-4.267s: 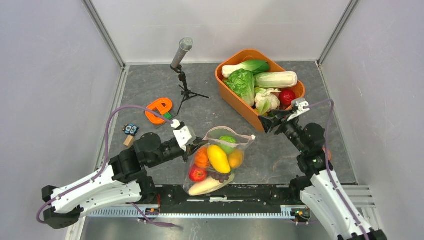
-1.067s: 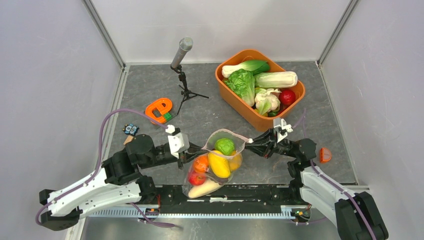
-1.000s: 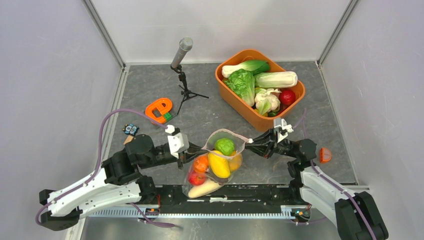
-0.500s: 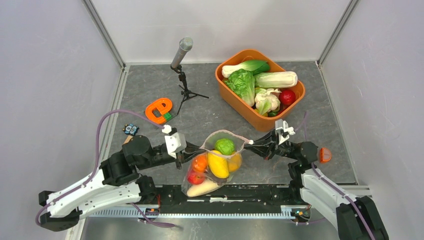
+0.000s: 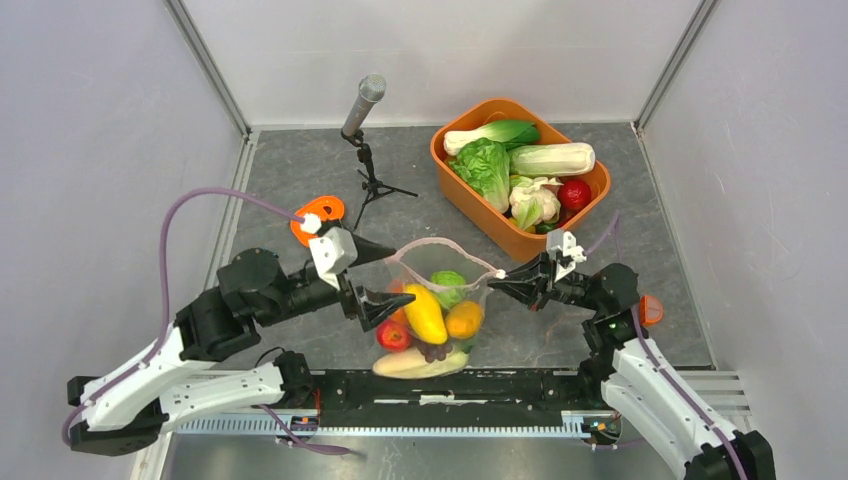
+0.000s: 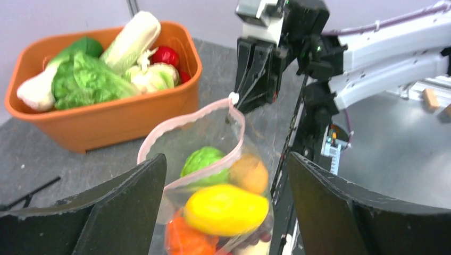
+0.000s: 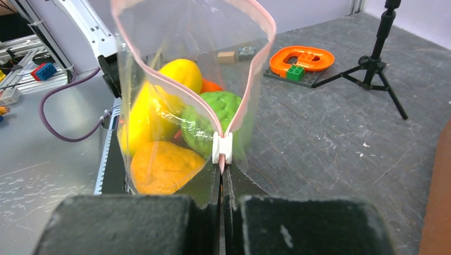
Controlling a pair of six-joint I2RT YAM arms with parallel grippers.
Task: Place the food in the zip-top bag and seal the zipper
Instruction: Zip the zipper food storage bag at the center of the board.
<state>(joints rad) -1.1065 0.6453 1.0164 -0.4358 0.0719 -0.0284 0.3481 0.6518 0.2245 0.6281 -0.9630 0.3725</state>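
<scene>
The clear zip-top bag point(image 5: 432, 300) stands with its mouth open, and its pink zipper point(image 5: 440, 245) forms a loop. Inside lies the food: a yellow piece point(image 5: 424, 312), a green one point(image 5: 450, 284), an orange one point(image 5: 465, 320), a red one point(image 5: 393, 336) and dark grapes point(image 5: 433, 351). My right gripper point(image 5: 497, 284) is shut on the bag's zipper end, just behind the white slider point(image 7: 222, 147). My left gripper point(image 5: 403, 275) is open, its fingers point(image 6: 122, 207) wide apart on either side of the bag's left edge, holding nothing.
An orange tub point(image 5: 462, 196) of vegetables sits at the back right. A microphone on a tripod point(image 5: 364, 108) stands at the back centre, with an orange toy piece point(image 5: 320, 212) to its left. The arms' metal base rail point(image 5: 450, 392) runs just under the bag.
My left gripper has let go of the bag's left edge and opened wide, lifting a little. The right gripper has closed on the zipper end, and the bag mouth has widened.
</scene>
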